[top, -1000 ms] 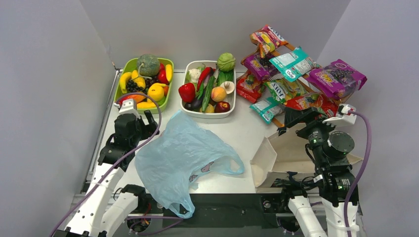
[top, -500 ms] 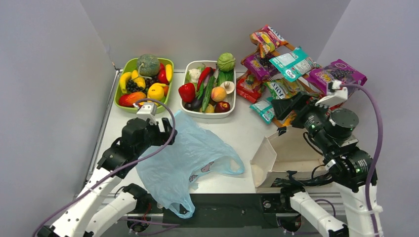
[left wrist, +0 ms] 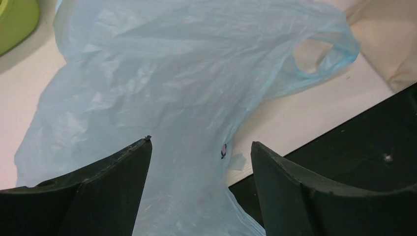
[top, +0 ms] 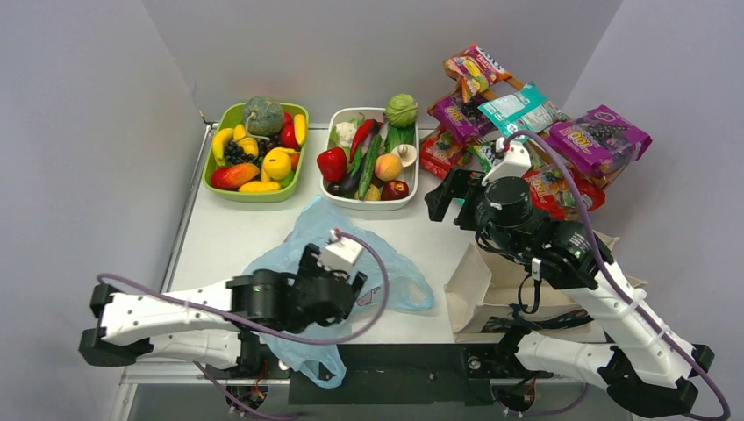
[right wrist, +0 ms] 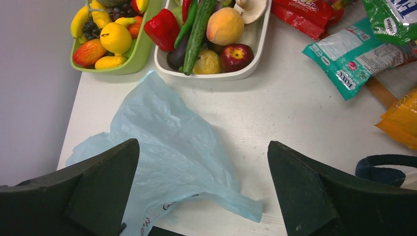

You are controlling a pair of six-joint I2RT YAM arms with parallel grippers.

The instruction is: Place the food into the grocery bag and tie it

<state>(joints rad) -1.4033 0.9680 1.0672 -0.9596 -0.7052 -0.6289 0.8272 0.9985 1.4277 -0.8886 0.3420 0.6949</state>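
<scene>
Top external cam, working from the near edge: the grocery bag (top: 303,241) lies flat and crumpled on the near-left part of the table (top: 439,232). 1 loop handle (top: 321,373) droops over the near edge, and the other handle (left wrist: 314,49) points right, close to the beige canvas tote (top: 496,281). The left gripper (left wrist: 200,147) hangs right over the bag with its fingers spread wide and nothing between them. From the wrist cam it's just blue plastic underneath, and the tips are well above it, not touching. A bit farther back, the right gripper (right wrist: 202,145) is up over the middle of the table, jaws also wide apart and empty. Its cam looks down at the bag's far corner and bare tabletop. Nothing is in the bag that I can see. All the food sits at the back: toy fruit (top: 277,164) in the green tray (top: 256,196) at far left, and toy veg (top: 332,163) plus a peach and an apple in the white tray (right wrist: 221,74) just beside it. The snack packets (top: 605,132) are piled up at far right, beyond the tote.
</scene>
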